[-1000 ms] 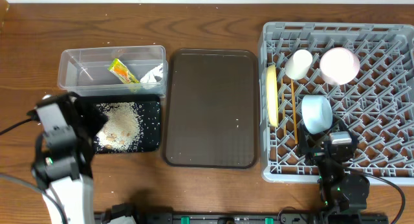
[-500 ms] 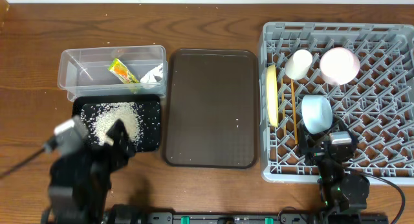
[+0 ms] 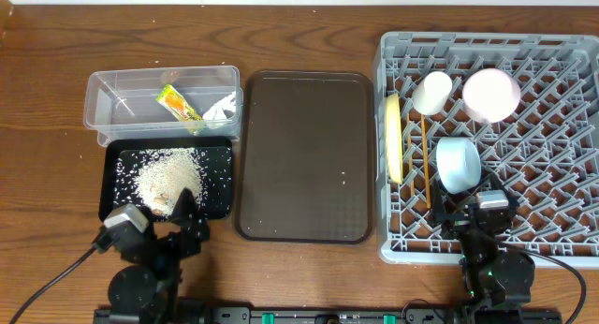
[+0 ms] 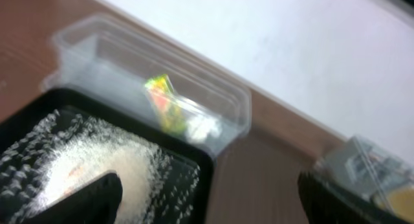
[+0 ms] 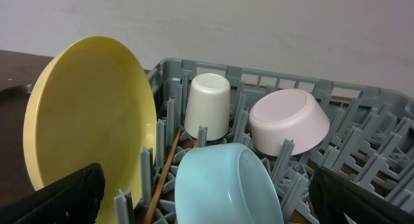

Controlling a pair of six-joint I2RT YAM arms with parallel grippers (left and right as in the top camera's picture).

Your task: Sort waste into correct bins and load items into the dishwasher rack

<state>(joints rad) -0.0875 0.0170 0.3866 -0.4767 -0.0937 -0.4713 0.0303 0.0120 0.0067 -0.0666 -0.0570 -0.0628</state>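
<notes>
Only the right wrist view showed the round yellow plate [image 5: 90, 120] face-on, upright, left of the right gripper [image 5: 207, 204], whose jaws stood apart; the thin wooden chopsticks [image 5: 165, 169] pointed lengthwise away from them.

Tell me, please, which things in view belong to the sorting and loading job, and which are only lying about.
Job in hand: wrapper, paper scrap, rice, clear tub, black tray, plate, pink bowl, cup, blue bowl, chopsticks, rack.

Lying about: brown tray, on the table.

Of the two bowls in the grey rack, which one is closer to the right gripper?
The light blue bowl; it sits just beyond the right gripper, while the pink bowl lies farther back.
</notes>
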